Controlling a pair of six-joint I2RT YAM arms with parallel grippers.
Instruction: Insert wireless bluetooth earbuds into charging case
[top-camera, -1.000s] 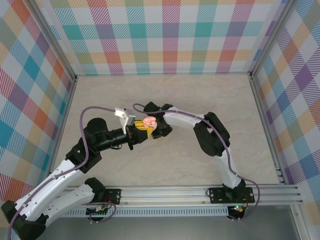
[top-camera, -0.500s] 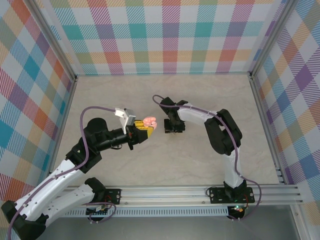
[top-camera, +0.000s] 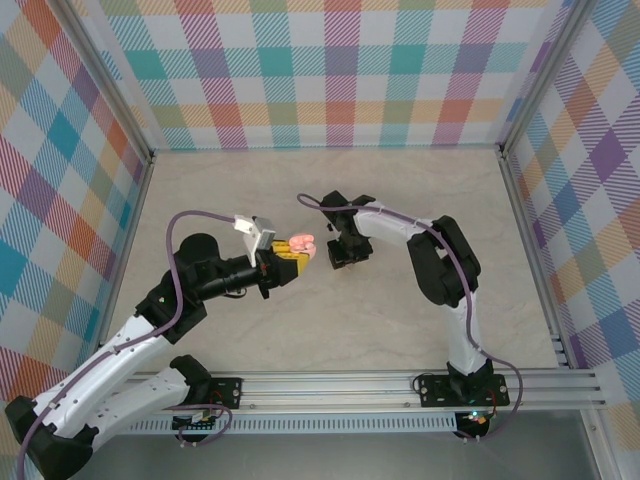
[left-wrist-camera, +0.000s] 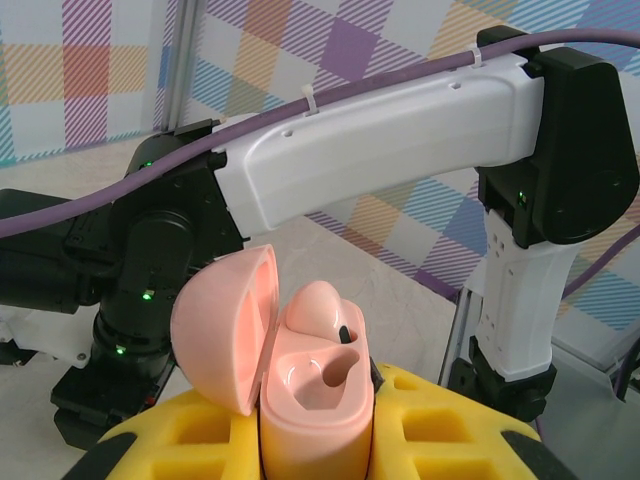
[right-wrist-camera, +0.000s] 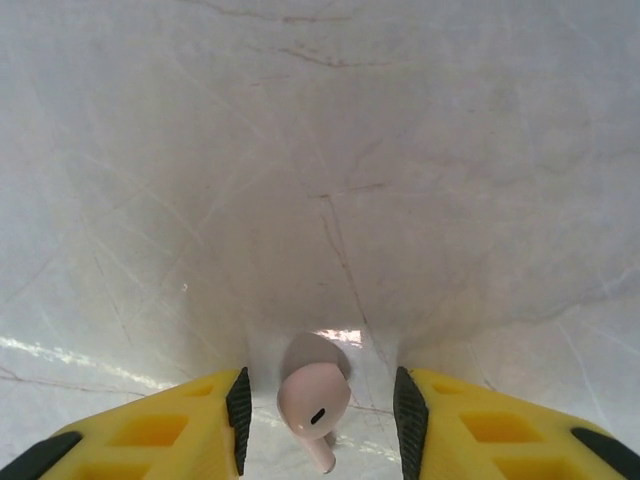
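Note:
My left gripper (top-camera: 290, 255) is shut on the pale pink charging case (left-wrist-camera: 315, 400), held upright between its yellow fingers (left-wrist-camera: 470, 430). The case's lid (left-wrist-camera: 225, 330) is swung open to the left. One pink earbud (left-wrist-camera: 318, 305) sits in the far socket, and the near socket is empty. In the top view the case (top-camera: 303, 243) hangs well above the table. To its right, my right gripper (top-camera: 343, 255) points down at the table. A second pink earbud (right-wrist-camera: 315, 395) lies on the tabletop between the open jaws of the right gripper (right-wrist-camera: 320, 420), with a gap on each side.
The pale marbled table (top-camera: 300, 180) is walled in by checked panels on three sides. The right arm's white link (left-wrist-camera: 380, 130) crosses close behind the case. An aluminium rail (top-camera: 400, 385) runs along the near edge.
My right gripper has pulled away from the case to the right and opened wider around the loose earbud. The left gripper has stayed in place, still holding the case.

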